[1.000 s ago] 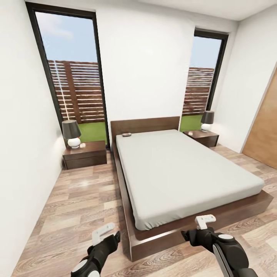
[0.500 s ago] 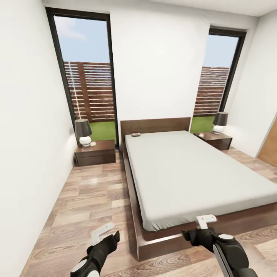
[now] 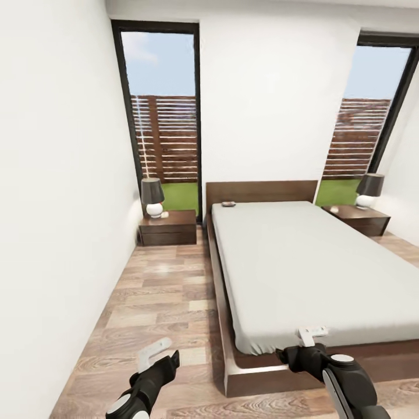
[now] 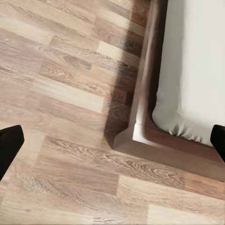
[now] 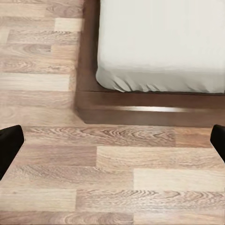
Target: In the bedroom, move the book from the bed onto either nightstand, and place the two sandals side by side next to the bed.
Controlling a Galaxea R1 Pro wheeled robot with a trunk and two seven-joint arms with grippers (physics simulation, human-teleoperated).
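The book (image 3: 227, 204) lies on the bed (image 3: 314, 262), up by the headboard corner nearest the nightstand (image 3: 169, 227), so we judge nothing done yet: it needs carrying there, and the sandals need pairing beside the bed. Our left tool (image 3: 158, 351) and right tool (image 3: 312, 334) hang spread and empty off the bed's foot.

Book (image 3: 228, 204): small, dark, flat on bed (image 3: 302, 262) at head-end corner near headboard, side toward left nightstand (image 3: 169, 227). Bed: pale grey mattress, dark wood frame. Second nightstand (image 3: 362, 219) at bed's far side. Bedroom: plank floor (image 3: 157, 297), white walls.
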